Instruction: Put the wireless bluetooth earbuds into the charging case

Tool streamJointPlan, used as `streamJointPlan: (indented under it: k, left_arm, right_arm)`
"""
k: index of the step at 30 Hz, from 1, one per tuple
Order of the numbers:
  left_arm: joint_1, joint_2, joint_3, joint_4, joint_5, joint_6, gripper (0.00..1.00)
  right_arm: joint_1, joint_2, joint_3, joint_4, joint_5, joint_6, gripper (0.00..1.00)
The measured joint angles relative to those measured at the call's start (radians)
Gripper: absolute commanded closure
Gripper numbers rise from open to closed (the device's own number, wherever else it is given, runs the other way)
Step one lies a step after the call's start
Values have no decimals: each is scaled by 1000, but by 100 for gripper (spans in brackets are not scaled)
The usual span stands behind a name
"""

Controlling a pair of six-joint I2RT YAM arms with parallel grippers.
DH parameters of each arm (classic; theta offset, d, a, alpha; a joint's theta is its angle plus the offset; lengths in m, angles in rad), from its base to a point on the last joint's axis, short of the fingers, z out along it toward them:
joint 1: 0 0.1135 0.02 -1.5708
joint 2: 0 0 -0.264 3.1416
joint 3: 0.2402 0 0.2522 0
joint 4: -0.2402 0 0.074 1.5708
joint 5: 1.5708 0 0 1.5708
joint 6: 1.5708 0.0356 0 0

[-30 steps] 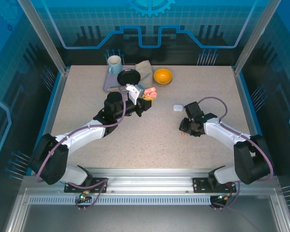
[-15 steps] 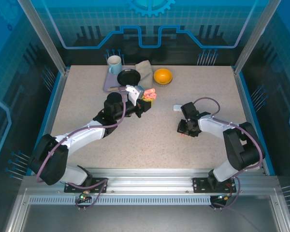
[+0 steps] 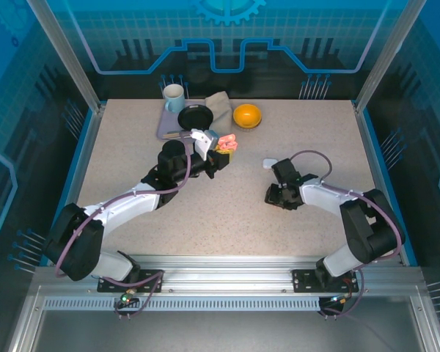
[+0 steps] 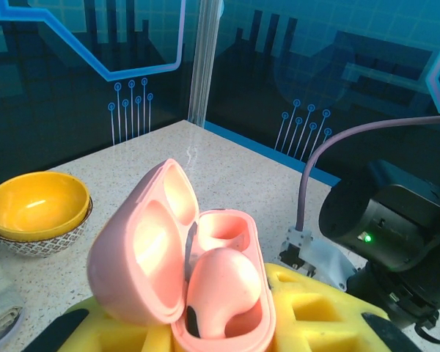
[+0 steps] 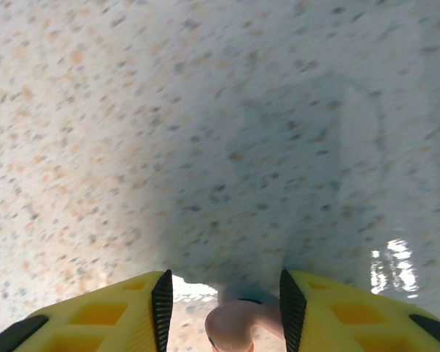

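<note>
One pink earbud (image 5: 235, 326) sits between the two yellow fingers (image 5: 125, 319) of my right gripper (image 5: 221, 293). It is down at the very bottom of my right wrist view. It touches the black pad on one side. On the other side I can see a bright bit of table between the pad and the earbud. So my right jaws are apart, with the earbud in the gap, and they do not squeeze it. From above, my right gripper (image 3: 276, 196) is low over the speckled table (image 3: 235, 213), a bit right of the middle.

The other pink earbud (image 4: 224, 290) is already in the pink case (image 4: 143, 257). The lid of the case is open and tips to one side. The slot beside that earbud looks free. My left gripper (image 3: 218, 150) is closed on the pink case (image 3: 226, 144) and holds it up off the table, left of the middle.

A small white case (image 3: 270, 163) lies on the table, near my right gripper, on its far side.

Farther back there is an orange bowl (image 3: 247, 115). Left of it are a grey cloth (image 3: 220, 103), a black pan (image 3: 196, 117) and a mug (image 3: 174, 94).
</note>
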Motion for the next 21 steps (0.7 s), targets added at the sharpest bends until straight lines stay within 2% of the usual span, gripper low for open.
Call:
streamJointPlan:
  k: [2,6,10,17,21]
  left_arm:
    - [1,0,0,0,0,0,100]
    - [2,0,0,0,0,0,100]
    - [3,0,0,0,0,0,100]
    - [6,0,0,0,0,0,100]
    - [7,0,0,0,0,0,100]
  right_arm:
    - [23,-3,-3,5,2,7,54]
    - [57,-12,-5,1,-7,32,44]
    - [80,-30,-5,-40,-20,40,40]
    - [94,-42,77,-163,14,-41,38]
    - [95,-18,180,-225,48,-135,41]
